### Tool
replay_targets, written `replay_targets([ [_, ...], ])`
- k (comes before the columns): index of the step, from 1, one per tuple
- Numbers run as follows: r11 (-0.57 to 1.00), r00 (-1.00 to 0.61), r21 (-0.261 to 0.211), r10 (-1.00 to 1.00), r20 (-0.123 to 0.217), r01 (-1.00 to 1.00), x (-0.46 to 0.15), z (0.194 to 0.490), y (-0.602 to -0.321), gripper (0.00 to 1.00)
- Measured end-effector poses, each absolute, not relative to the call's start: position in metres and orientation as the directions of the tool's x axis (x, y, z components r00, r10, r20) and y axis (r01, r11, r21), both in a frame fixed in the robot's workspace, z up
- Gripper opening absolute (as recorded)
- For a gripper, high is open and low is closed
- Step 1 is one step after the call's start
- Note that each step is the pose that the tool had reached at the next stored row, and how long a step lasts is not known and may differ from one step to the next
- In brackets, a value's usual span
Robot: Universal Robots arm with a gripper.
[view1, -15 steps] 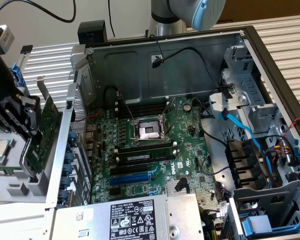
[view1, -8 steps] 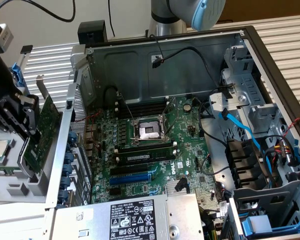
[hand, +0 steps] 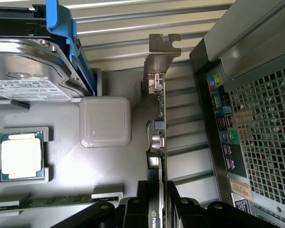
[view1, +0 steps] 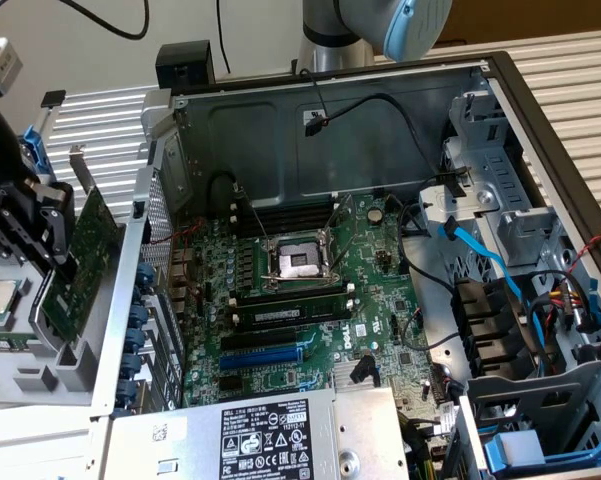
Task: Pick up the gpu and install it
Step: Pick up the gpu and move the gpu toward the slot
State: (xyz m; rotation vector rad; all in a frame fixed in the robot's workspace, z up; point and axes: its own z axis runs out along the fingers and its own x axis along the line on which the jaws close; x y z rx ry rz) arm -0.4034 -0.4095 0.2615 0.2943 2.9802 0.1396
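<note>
Black gripper (hand: 156,202) jaws, partly closed, pinch the gpu (hand: 157,133) edge-on over the grey tray (hand: 61,190), just outside the case (view1: 130,300) wall. Holding it upright and clearing that wall likely matters most on the way to the blue slot (view1: 265,352).

In the wrist view the gpu (hand: 157,137) stands edge-on, its faces mostly out of sight, and its near end disappears between the fingers (hand: 185,213) of the gripper (hand: 157,213). The hard drive (hand: 28,66) and the memory stick (hand: 42,203) are cut by the frame's edge. In the exterior view the gripper's black body, cropped at the left edge, covers part of the gpu's green board. The arm (view1: 380,25) is cropped at the top. Print on the power supply label (view1: 270,440) is too small to read.
</note>
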Motion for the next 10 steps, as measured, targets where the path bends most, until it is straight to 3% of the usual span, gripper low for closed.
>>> replay_targets([
  [10,0.976,-0.97,0.099,0.204,-0.134,0.192,-0.404,0.28,-0.41,0.27],
])
